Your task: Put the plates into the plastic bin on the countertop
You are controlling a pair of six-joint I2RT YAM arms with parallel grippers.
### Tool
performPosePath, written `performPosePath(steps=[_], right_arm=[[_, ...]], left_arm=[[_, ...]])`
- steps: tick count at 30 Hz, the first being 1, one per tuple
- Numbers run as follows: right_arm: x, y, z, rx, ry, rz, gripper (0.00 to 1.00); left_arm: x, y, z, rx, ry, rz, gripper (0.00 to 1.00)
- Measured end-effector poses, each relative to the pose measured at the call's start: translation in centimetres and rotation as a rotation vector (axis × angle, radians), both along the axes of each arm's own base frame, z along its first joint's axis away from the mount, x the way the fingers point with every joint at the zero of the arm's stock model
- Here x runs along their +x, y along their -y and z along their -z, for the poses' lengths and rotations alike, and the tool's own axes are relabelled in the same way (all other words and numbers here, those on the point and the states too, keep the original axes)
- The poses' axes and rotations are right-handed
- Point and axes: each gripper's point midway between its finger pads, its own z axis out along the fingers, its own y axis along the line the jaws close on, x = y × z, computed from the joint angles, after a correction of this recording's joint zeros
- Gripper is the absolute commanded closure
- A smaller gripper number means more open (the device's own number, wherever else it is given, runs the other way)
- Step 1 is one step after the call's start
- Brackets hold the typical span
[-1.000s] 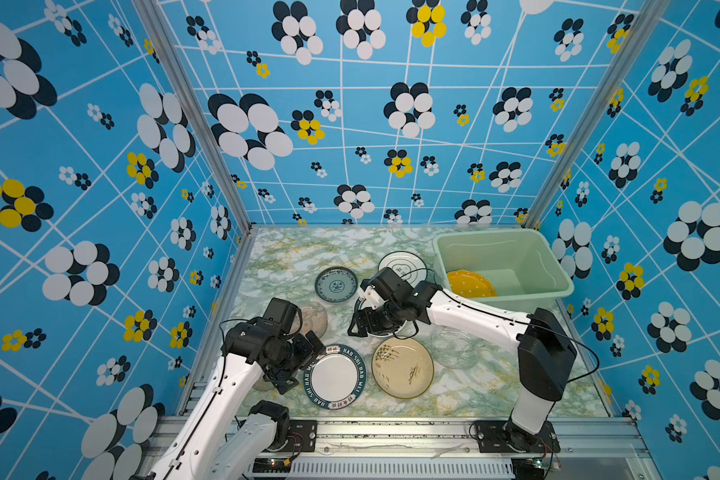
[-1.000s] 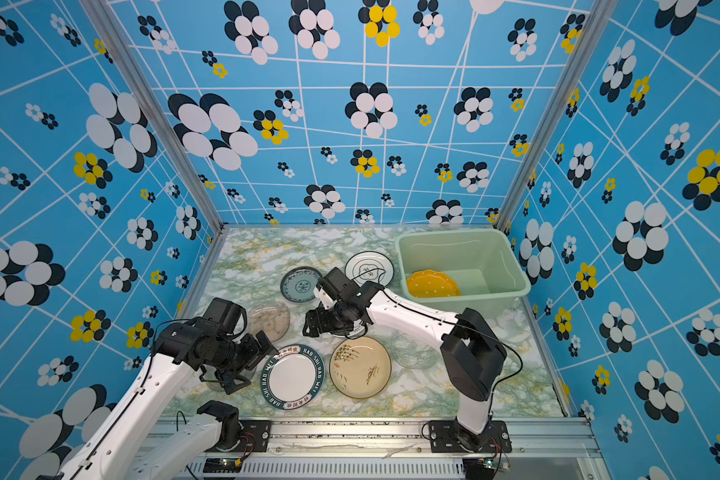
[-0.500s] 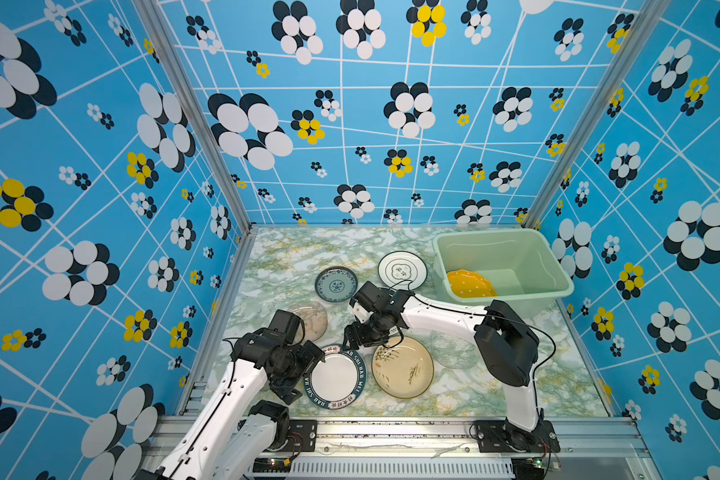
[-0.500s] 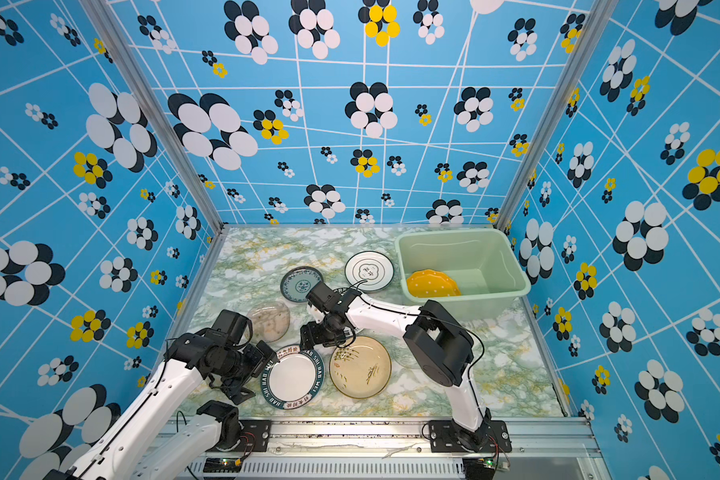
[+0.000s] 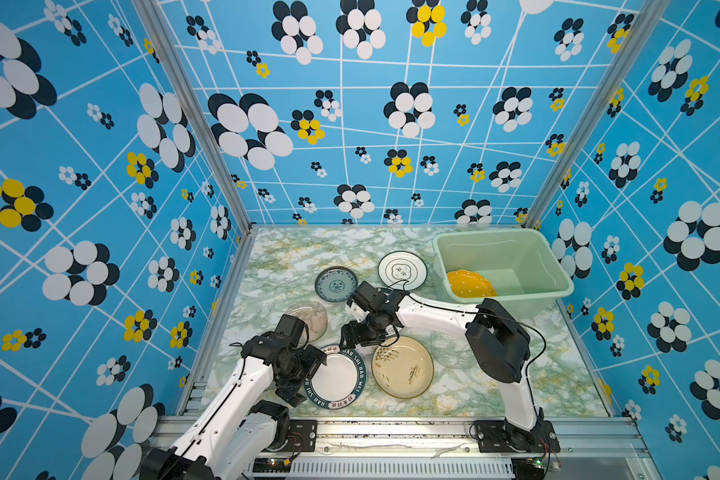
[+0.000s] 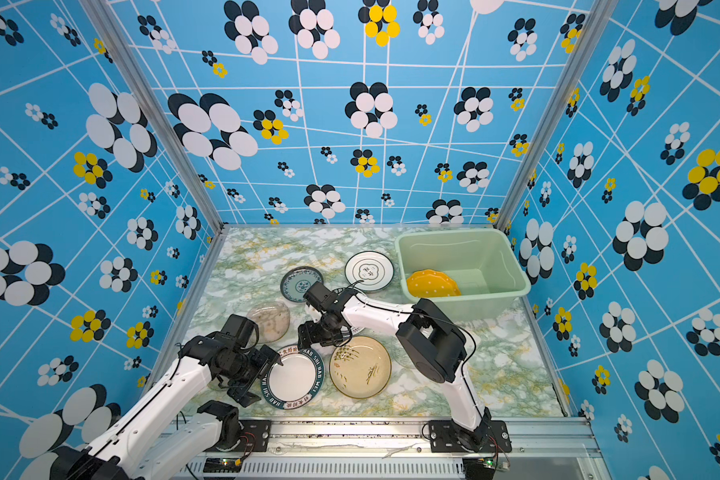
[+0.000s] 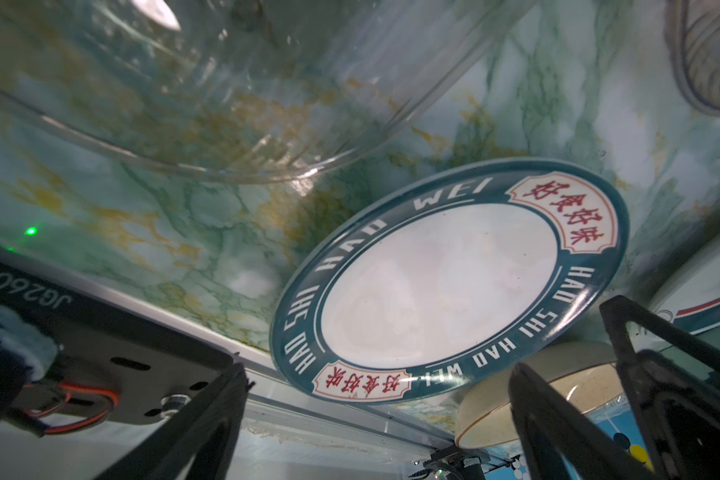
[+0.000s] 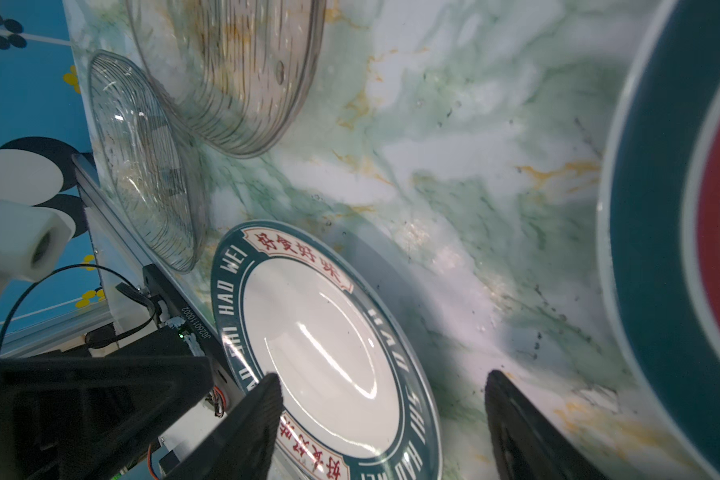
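While both gape empty, left fingers (image 7: 553, 432) straddle the edge of the green-rimmed plate (image 7: 437, 282); right fingers (image 8: 246, 432) hover beside.

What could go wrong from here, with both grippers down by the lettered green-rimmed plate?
1. The left gripper and the right gripper both hang open at the same green-rimmed plate. The arms could collide or pull against each other.
2. The beige plate lies close beside it and could be knocked or dragged along.
3. A clear glass plate sits by the left gripper. It is hard to see and could get clipped.
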Motion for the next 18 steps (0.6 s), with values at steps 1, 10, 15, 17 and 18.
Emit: performPosePath(steps=[1,10,15,17,18], right_arm=[[0.0,0.0,0.0,0.001,0.000,0.001,0.21],[0.1,-0.6,-0.1,0.019,-0.009,0.001,0.21],[0.1,-0.7,-0.1,0.022,-0.016,0.006,0.21],[0.0,-0.7,-0.2,0.023,-0.020,0.007,0.21],[0.0,-0.7,-0.1,0.024,-0.022,0.006,0.21]], left_arm=[[0.1,0.0,0.1,0.000,-0.002,-0.001,0.01],[0.3,0.0,0.7,0.013,-0.032,-0.011,0.01],[0.0,-0.3,1.2,0.032,-0.064,-0.014,0.01],[-0.1,-0.3,1.4,0.037,-0.081,-0.012,0.01],[-0.1,-0.3,1.5,0.038,-0.087,-0.011,0.01]])
